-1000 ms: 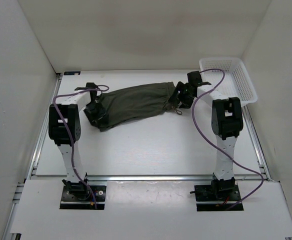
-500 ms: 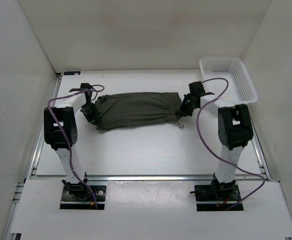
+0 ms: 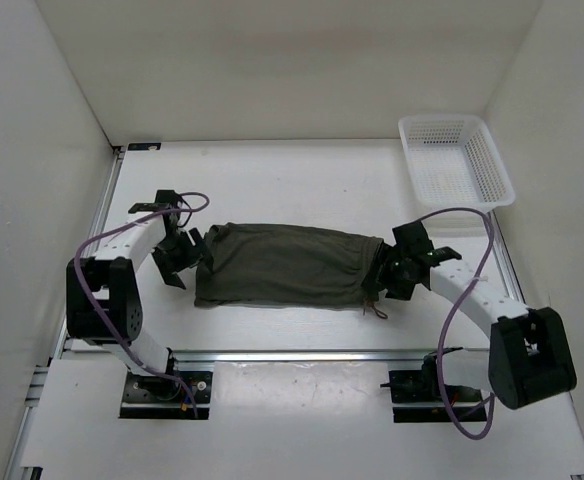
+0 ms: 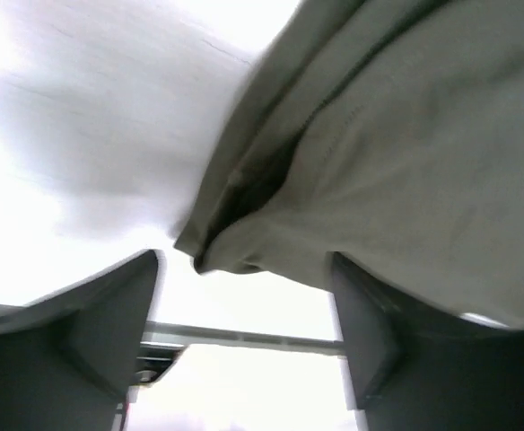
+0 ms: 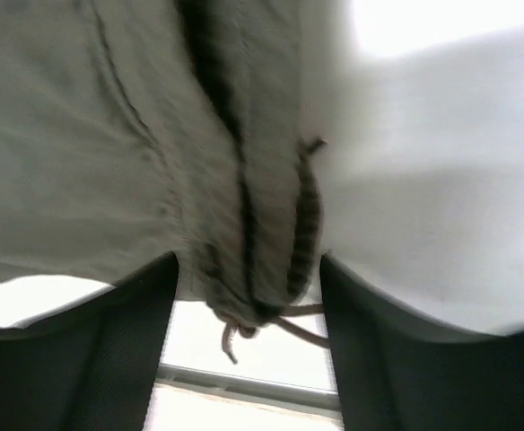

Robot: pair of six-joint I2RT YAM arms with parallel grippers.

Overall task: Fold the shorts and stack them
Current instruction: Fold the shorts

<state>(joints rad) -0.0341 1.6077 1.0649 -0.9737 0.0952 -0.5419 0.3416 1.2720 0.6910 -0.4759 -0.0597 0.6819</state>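
Observation:
The dark olive-green shorts (image 3: 287, 265) lie folded in a long flat strip across the near half of the table. My left gripper (image 3: 190, 260) is open at their left end. In the left wrist view a hem corner of the shorts (image 4: 244, 233) hangs just past the spread left gripper (image 4: 244, 269). At the right end my right gripper (image 3: 385, 272) is open around the gathered waistband. In the right wrist view the waistband (image 5: 262, 224) and drawstring (image 5: 280, 328) sit loose between the parted fingers of the right gripper (image 5: 248, 269).
A white plastic basket (image 3: 457, 160) stands at the far right corner. A metal rail (image 3: 292, 353) runs along the table's near edge, just in front of the shorts. White walls enclose the table on three sides.
Both arms drew the shorts from the table's middle toward the near edge and laid them flat. Both grippers, shut on the cloth half a second ago, have opened.

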